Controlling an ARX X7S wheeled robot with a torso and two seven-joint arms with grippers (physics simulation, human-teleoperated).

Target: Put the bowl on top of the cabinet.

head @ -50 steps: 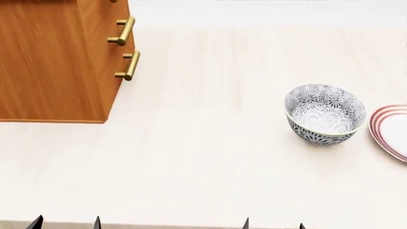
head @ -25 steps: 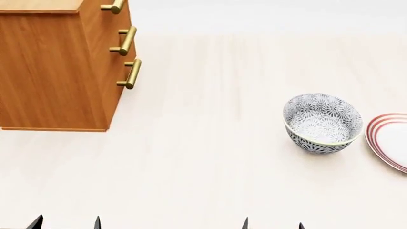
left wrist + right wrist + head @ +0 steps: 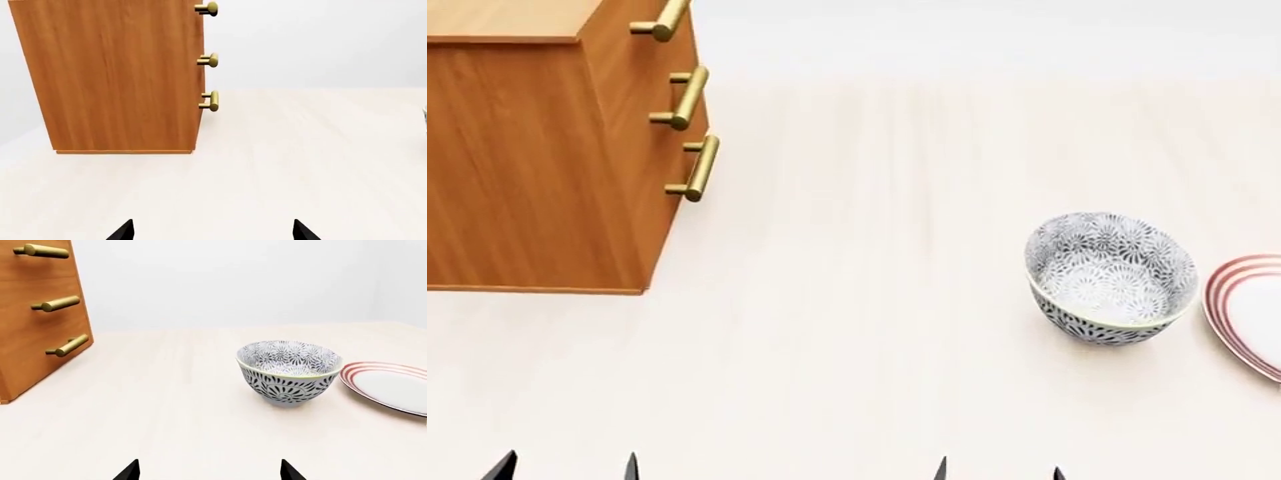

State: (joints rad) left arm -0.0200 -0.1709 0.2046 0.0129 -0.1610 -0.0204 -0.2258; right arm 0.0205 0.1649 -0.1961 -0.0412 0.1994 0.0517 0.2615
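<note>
- The bowl (image 3: 1110, 277), deep and white with a dense grey-black floral pattern, stands upright on the pale table (image 3: 868, 330), toward the robot's right.
- Just beside the bowl, further right, lies a flat white plate with red rings (image 3: 1252, 310); the two look close but not touching.
- The cabinet (image 3: 541, 160), orange-brown wood with three brass bar handles, stands well apart from the bowl on the left; a strip of its lighter top shows at the upper edge of the head view.
- The right gripper (image 3: 209, 470) shows only two dark fingertips, spread apart with nothing between them, short of the bowl.
- The left gripper (image 3: 213, 231) is likewise spread and empty, facing the cabinet's side.
- The step in hand appears to be the reach for the bowl. A sound approach would be to close one finger inside and one outside the near rim (the side away from the plate), then lift well clear before carrying it over the cabinet.
- No brand, label or writing is visible anywhere.
</note>
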